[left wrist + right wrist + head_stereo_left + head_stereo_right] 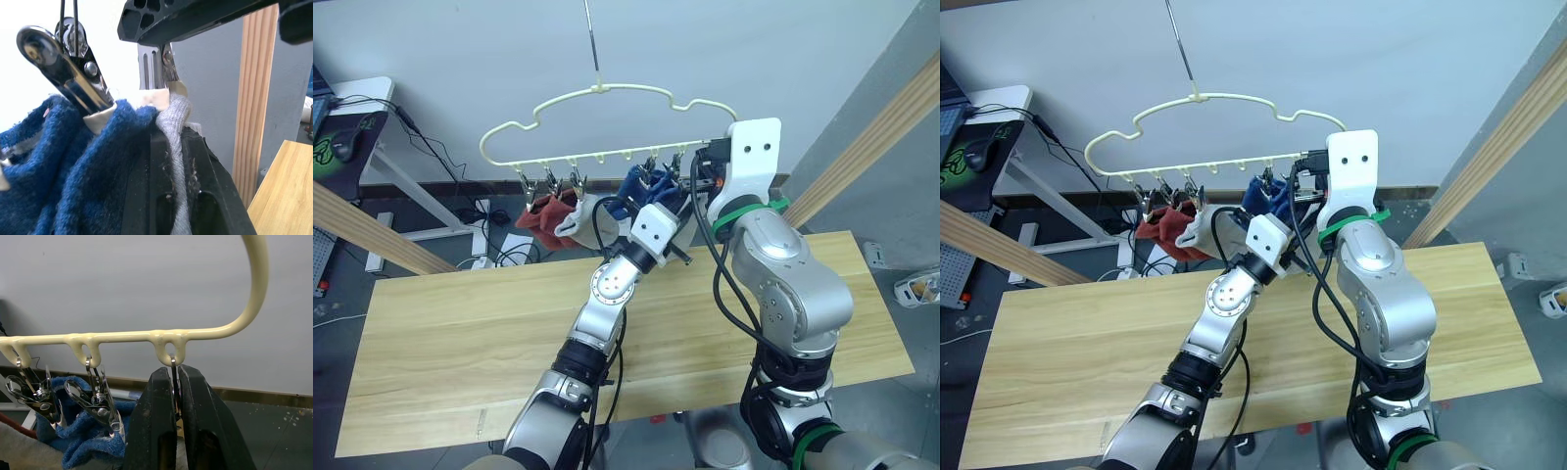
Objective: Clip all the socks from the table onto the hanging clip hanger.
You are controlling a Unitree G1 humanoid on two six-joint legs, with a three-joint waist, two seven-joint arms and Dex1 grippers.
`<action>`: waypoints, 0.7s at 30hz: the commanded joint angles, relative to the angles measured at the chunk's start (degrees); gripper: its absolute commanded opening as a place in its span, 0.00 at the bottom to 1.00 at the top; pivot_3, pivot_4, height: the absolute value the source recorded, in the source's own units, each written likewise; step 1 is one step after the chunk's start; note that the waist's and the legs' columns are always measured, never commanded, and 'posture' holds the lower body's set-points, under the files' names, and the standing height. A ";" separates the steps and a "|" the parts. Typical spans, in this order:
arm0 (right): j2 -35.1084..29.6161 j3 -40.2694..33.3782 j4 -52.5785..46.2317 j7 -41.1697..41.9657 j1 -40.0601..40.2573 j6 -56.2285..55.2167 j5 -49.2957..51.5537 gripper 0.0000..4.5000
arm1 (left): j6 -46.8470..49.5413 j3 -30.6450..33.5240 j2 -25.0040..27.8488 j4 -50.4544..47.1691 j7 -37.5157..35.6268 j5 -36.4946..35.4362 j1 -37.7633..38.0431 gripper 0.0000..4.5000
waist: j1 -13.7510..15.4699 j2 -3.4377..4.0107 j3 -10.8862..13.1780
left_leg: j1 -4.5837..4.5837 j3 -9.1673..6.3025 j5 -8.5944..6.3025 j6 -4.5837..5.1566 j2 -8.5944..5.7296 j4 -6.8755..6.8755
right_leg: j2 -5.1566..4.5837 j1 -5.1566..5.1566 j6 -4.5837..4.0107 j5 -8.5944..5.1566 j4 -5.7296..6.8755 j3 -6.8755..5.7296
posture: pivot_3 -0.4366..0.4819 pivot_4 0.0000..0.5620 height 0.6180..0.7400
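1 clip hanger w/ 6 clips, 1 table, 2 robot arms; sock count unclear.

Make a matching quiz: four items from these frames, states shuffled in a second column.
Column 1:
1. rust red knit sock
2. light grey knit sock
3. light wooden plank table
4. pale yellow cloud-shaped clip hanger

Column 2:
A. pinched in the left gripper, under a silver clip
B. hung by a thin metal hook
C. no socks on it
D. clipped at the hanger's left end

Pairs: 1-D, 2-A, 3-C, 4-B. The right gripper squeezes the rightmost silver clip.
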 commanded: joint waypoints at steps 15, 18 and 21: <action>2.67 -3.08 -0.36 -1.01 0.35 -0.82 0.52 0.70 | -4.30 0.20 -0.61 2.45 2.09 1.15 -2.26 0.00 | -0.49 -0.02 -0.01 | 0.05 -0.06 -0.01 0.16 -0.15 0.45 | -0.06 -0.01 0.07 0.02 0.62 0.09 | 0.14 0.53 0.96; 2.26 -2.96 -1.15 -0.74 0.60 -1.56 0.51 0.93 | -3.80 0.54 -0.33 2.32 2.04 0.73 -2.16 0.00 | -1.05 -0.02 -0.01 | 0.05 -0.06 -0.02 0.16 -0.14 0.44 | -0.07 -0.01 0.07 0.02 0.62 0.09 | 0.14 0.53 0.96; 1.35 -2.89 -3.41 0.74 1.84 -2.32 1.43 0.93 | -1.86 -0.01 -0.30 1.93 0.46 0.10 -1.72 0.00 | -1.34 -0.02 -0.01 | 0.05 -0.07 -0.02 0.16 -0.14 0.44 | -0.07 -0.01 0.07 0.02 0.63 0.09 | 0.15 0.54 0.96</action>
